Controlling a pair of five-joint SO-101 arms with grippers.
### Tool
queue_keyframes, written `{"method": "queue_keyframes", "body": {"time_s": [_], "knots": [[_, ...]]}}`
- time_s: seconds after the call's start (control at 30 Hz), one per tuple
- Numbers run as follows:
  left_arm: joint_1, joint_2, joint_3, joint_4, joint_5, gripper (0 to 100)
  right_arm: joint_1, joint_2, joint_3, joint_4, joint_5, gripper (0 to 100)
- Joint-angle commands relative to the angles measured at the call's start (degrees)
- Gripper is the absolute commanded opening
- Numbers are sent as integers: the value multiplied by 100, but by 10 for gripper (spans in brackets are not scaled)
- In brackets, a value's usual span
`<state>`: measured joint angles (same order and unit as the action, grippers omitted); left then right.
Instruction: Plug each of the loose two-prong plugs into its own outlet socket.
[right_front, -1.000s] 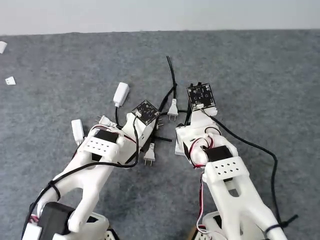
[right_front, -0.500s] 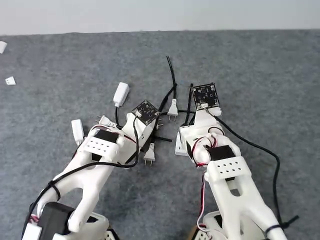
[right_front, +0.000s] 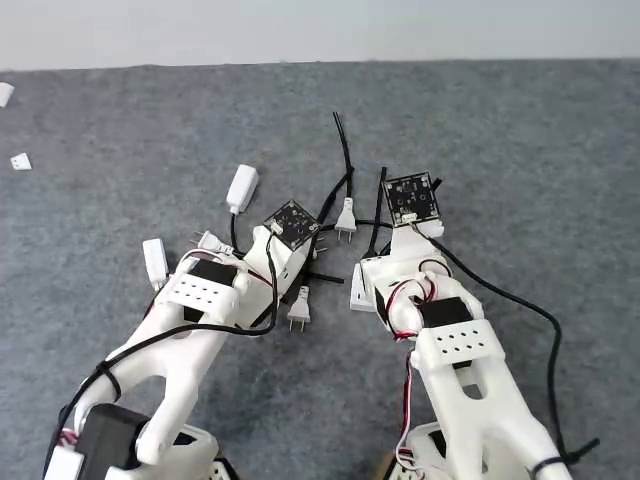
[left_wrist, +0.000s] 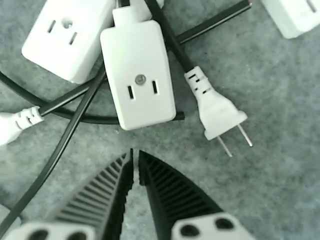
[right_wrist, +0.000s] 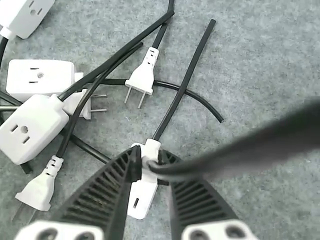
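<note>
In the right wrist view my right gripper (right_wrist: 150, 161) is shut on a thin piece with a black cord, above the cord end of a white outlet socket (right_wrist: 137, 197) lying on the carpet, its black cord (right_wrist: 186, 82) running away from it. This socket (right_front: 357, 286) peeks out beside the right arm from above. A loose two-prong plug (right_wrist: 142, 78) lies just beyond it. My left gripper (left_wrist: 135, 156) is shut on nothing, hovering just short of another white outlet socket (left_wrist: 138, 80). A loose plug (left_wrist: 216, 109) lies beside that socket, prongs on the carpet.
More white sockets (right_front: 241, 188) (right_front: 154, 260) and loose plugs (right_front: 345, 220) (right_front: 298, 308) (right_front: 208, 240) lie tangled with black cords between the arms on grey carpet. The right arm's own black cable (right_front: 500, 290) trails off to its side.
The right arm has shifted slightly to the right and toward the front, uncovering more of the black cord. The left arm has not moved.
</note>
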<state>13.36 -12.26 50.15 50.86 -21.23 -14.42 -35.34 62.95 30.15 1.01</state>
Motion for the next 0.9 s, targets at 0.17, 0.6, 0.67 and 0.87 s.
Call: {"method": "queue_keyframes", "body": {"time_s": [0.17, 0.6, 0.67, 0.87], "knots": [[53, -26, -171, -79, -70, 13, -409, 48, 105, 31, 633, 8], [53, -35, -171, -79, -70, 13, -435, 40, -352, 418, 721, 8], [53, -35, -171, -79, -70, 13, -435, 40, -369, 418, 721, 8], [53, -35, -171, -79, -70, 13, -444, 48, -457, 409, 941, 8]]}}
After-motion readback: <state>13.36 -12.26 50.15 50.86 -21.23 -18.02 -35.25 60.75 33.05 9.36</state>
